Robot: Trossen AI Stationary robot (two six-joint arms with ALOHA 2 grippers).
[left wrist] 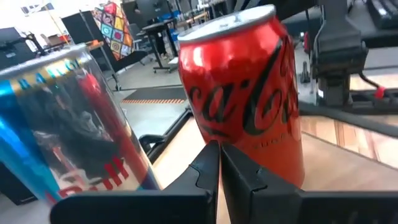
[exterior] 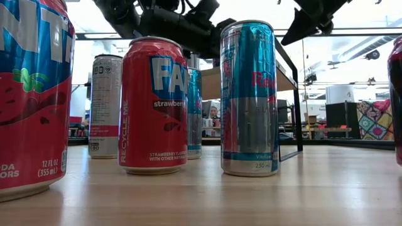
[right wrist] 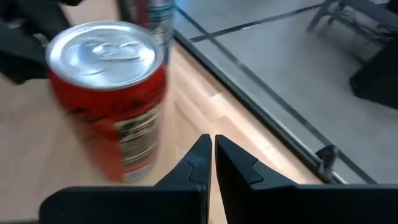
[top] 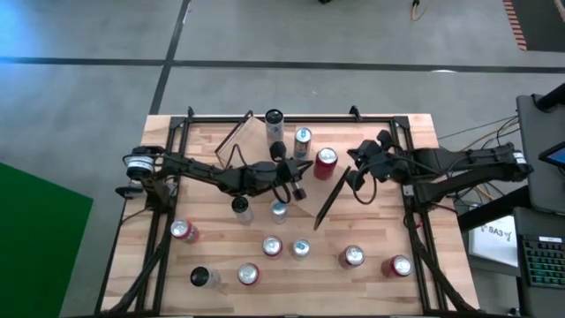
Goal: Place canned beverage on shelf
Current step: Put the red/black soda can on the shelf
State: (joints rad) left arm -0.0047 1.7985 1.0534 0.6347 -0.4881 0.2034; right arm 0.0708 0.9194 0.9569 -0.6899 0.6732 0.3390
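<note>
Cola can [top: 326, 158] between both arms

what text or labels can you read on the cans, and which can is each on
"strawberry", "RECYCLE ME": on the red Fanta can, low view; its brand name is cut to "FA".
"12 FL OZ (355 mL)": on the large red can at the low view's left edge.
"250 mL": at the foot of the blue and silver can.
"Coca-Cola" script: on the red cola can, left wrist view.
White can: print too small to read.

My left arm reaches inward across the table, its left gripper [left wrist: 219, 163] with fingers pressed together, empty. My right arm reaches in opposite, right gripper [right wrist: 212, 157] likewise pinched closed, holding nothing.
</note>
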